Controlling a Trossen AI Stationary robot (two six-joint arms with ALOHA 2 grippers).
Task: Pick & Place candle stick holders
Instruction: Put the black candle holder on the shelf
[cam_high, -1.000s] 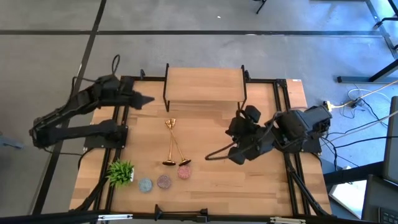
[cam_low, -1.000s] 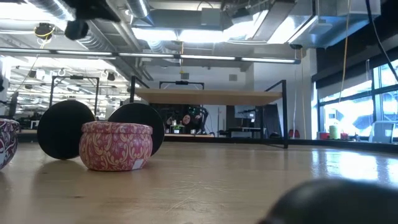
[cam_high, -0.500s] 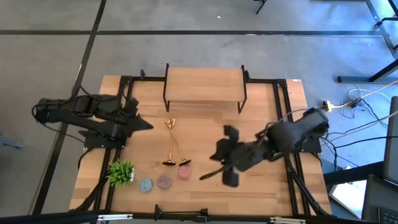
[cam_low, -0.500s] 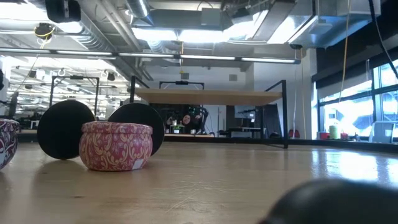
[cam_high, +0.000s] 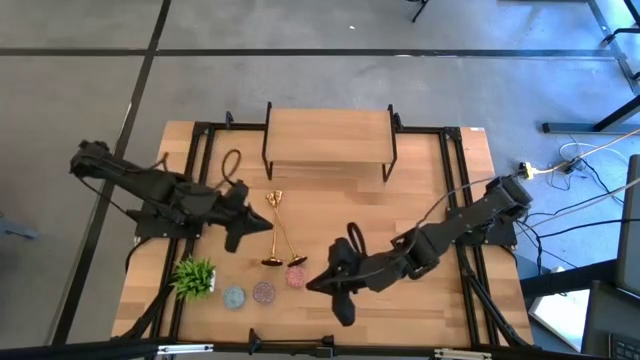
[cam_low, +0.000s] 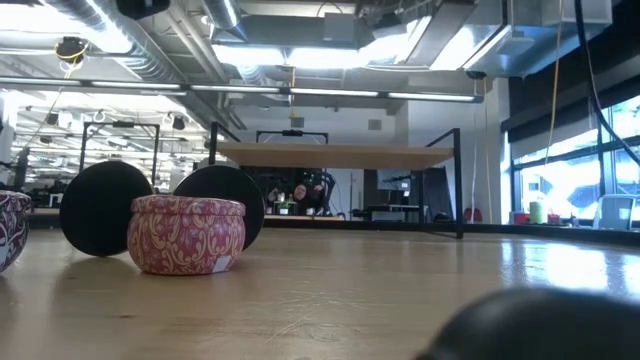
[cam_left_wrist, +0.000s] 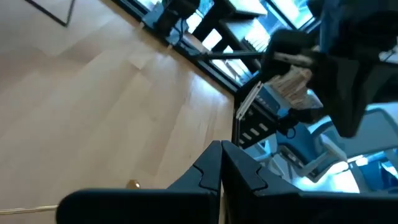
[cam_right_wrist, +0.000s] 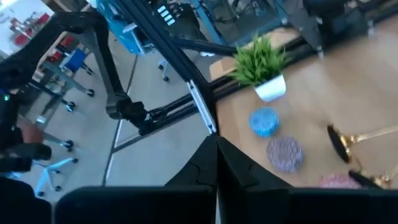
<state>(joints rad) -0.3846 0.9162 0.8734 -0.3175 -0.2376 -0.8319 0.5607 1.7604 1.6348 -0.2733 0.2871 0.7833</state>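
A: Where are the candle stick holders (cam_high: 278, 232)?

B: 2 gold ones lie flat on the wooden desk (cam_high: 420, 180), crossing near their cup tops in front of the small raised shelf (cam_high: 328, 138). Their stems spread apart toward the near edge, and the round bases end just beside a pink tin (cam_high: 296, 277). I can make out only these 2.

A: And the left gripper (cam_high: 262, 226)?

B: Its fingers are pressed together and hold nothing. It points at the gold stems from the left, just beside them; I cannot tell whether it touches them.

A: The right gripper (cam_high: 312, 283)?

B: Also pressed together and empty. It is high over the desk, just right of the pink tin and the holder bases.

A: What else is on the desk?

B: A small green plant (cam_high: 194, 276) in a white pot near the front left corner, then a blue tin (cam_high: 233, 297) and a mauve tin (cam_high: 263, 292) in a row leading to the pink one.
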